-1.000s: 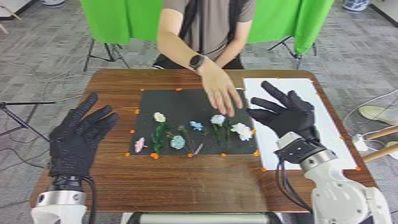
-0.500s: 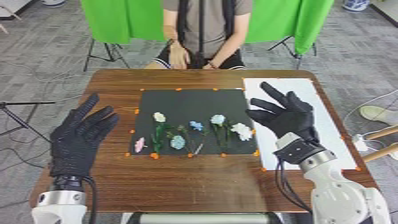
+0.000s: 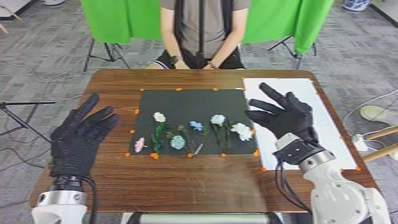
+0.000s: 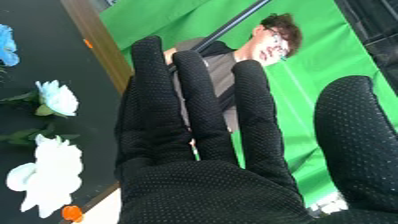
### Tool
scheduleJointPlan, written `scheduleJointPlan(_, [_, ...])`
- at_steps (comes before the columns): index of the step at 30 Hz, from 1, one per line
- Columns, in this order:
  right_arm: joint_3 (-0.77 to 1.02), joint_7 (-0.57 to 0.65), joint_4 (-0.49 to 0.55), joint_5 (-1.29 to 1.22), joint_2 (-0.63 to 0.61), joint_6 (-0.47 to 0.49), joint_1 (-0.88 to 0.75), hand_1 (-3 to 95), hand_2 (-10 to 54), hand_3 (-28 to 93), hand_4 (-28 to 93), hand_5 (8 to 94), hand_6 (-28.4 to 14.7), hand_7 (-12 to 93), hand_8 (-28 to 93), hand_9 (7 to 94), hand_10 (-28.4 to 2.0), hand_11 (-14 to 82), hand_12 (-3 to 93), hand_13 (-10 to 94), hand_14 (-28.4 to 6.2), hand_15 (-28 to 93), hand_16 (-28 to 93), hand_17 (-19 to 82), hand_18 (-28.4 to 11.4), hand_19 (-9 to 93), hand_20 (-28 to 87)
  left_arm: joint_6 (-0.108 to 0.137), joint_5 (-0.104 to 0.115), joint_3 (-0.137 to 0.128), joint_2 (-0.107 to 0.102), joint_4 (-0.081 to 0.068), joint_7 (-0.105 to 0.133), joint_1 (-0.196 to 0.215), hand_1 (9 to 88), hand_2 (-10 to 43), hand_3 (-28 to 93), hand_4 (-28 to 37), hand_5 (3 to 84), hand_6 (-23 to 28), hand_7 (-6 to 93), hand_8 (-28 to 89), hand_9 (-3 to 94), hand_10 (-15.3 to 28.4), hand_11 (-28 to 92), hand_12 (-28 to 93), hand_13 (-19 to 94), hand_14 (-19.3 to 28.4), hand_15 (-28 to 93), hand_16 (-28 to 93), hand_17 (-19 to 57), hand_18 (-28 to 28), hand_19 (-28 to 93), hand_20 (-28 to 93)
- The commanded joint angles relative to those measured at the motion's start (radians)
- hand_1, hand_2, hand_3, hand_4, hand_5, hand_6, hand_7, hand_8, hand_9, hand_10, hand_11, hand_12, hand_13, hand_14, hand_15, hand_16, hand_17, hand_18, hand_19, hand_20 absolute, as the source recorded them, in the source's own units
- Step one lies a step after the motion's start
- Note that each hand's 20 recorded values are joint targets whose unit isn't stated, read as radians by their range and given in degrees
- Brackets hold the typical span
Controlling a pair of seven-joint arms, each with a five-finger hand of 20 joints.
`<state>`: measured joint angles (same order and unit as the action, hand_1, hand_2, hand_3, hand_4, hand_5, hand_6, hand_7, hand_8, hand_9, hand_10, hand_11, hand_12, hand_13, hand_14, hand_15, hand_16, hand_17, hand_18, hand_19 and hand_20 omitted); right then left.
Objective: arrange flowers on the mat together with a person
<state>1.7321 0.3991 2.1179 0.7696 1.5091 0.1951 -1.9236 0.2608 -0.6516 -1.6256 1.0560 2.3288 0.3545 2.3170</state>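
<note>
Hanging over the white sheet [image 3: 324, 132], just beside the mat [image 3: 191, 102]'s right edge, the right hand [image 3: 291, 121] has its fingers released and spread apart, with the thumb pointing up. The left hand [image 3: 78, 142] is up by the table [image 3: 200, 182]'s left edge, its fingers likewise released and apart, well away from the flowers. All the flowers lie on the mat, mostly toward its near edge. The pink flower [image 3: 139, 145] is near the near left corner; the cream flower [image 3: 160, 117] lies farther up, near the left edge, with green leaves below its head. The teal flower [image 3: 178, 142] is near the near edge, and the small blue flower [image 3: 196, 126] sits farther from that edge, between the cream and pale blue [image 3: 218, 119] heads. The white flower [image 3: 242, 131] lies near the right edge. Orange bits [image 3: 155, 156] dot the mat's edges, and the sheet runs along the table's right edge.
</note>
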Motion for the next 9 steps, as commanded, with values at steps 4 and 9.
scheduleJointPlan(4, [-0.005,0.002,0.004,0.007,0.021,-0.001,-0.015,18.4,8.0,83,-28,48.2,1.6,12,-13,53.4,-18.6,16.1,11.6,44,-20.6,48,7,5,-18.7,54,18,-0.006,-0.002,-0.007,0.015,0.001,-0.021,0.017,23.0,11.8,75,-28.3,35.6,9.2,10.7,-9,37.4,22.7,28,10,28,28.4,53,-12,-4.3,26.5,75,-16])
scheduleJointPlan(9, [-0.004,0.0,0.007,0.005,0.022,-0.007,-0.018,18.4,8.0,83,-28,48.1,1.5,12,-13,53.4,-18.6,16.1,11.5,44,-20.5,48,7,5,-18.7,54,18,-0.004,-0.005,-0.013,0.022,0.003,-0.027,0.021,22.9,11.7,75,-28.3,35.6,9.2,10.6,-9,37.4,22.7,28,10,28,28.4,53,-12,-4.3,26.5,75,-16])
